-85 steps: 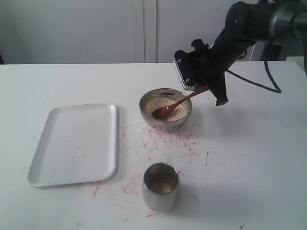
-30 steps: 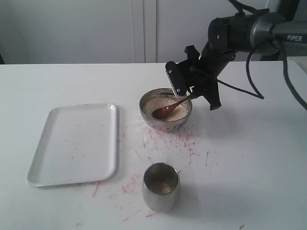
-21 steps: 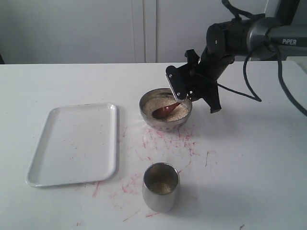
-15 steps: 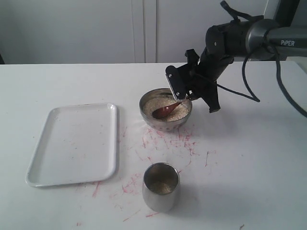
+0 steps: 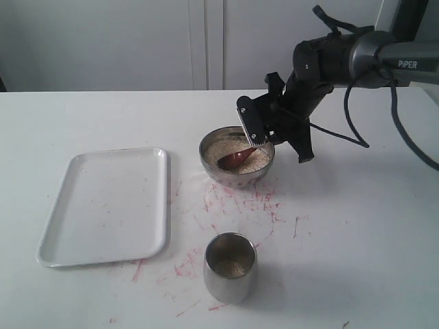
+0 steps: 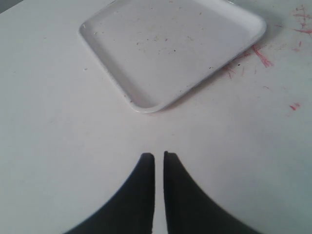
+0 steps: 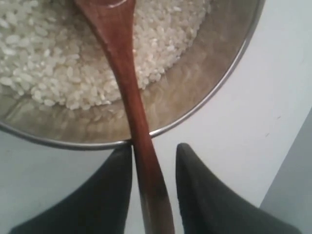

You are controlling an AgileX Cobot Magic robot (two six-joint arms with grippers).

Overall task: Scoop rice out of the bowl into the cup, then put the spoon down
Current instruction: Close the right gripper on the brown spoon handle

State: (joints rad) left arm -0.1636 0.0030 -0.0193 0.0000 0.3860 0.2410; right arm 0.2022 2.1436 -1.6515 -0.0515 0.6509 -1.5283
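Over the last few seconds the right gripper (image 7: 153, 148) has come down and in from a higher spot out beyond the bowl (image 5: 236, 179), and it now sits low at the rim. The spoon (image 7: 129, 92) has not stirred in that time. We take this as the reach ending and the grasp about to begin, so the next scoop has not started.

In the right wrist view the handle runs straight down the gap between the fingers (image 7: 112, 195). One finger lies against the wood or very nearly so, while a sliver of space shows on the other side. The jaws therefore stand apart around the handle, not yet pinching it.

The spoon is dark reddish-brown wood, smooth with a slight sheen, its slim handle leaning on the steel rim just ahead of the fingertips. Its oval end rests further ahead on the rice (image 7: 44, 48), a heap of pale, dry, loose grains.

The cup (image 5: 230, 281) stands well away from this hand, on the far side of the bowl from it, and seems to hold some grains already.

The left gripper (image 6: 159, 158) hangs over the table (image 5: 357, 226) short of the white tray (image 6: 146, 105), its fingers pressed almost together on nothing
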